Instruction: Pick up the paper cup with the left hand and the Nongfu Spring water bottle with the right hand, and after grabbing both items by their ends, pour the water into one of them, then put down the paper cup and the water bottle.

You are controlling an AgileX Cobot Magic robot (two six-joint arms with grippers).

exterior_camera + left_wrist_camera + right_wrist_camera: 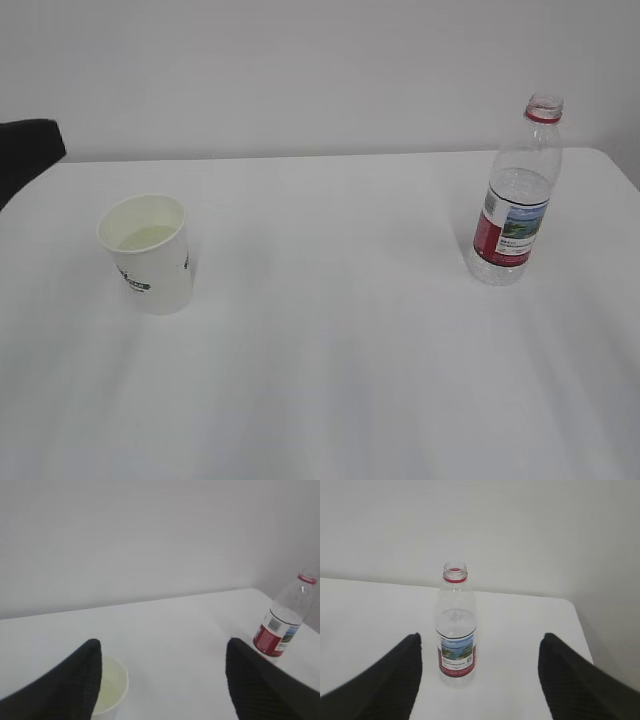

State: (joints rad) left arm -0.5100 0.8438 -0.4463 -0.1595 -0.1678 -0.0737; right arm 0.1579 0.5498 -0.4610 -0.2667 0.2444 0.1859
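Note:
The paper cup [148, 252] stands upright at the left of the white table [330, 330], white with a dark logo and a pale liquid inside. The Nongfu Spring water bottle [517, 195] stands upright at the right, uncapped, with a red neck ring and red label. Part of my left gripper appears at the left edge of the exterior view. In the left wrist view my left gripper [162, 650] is open, the cup [111, 687] partly behind its left finger and the bottle [284, 616] far right. My right gripper [480, 645] is open, the bottle [455, 625] standing beyond it, nearer the left finger.
The dark shape above the table's far left edge is part of my left gripper. A plain pale wall [300, 70] runs behind the table. The table's right corner [570, 605] lies close beyond the bottle.

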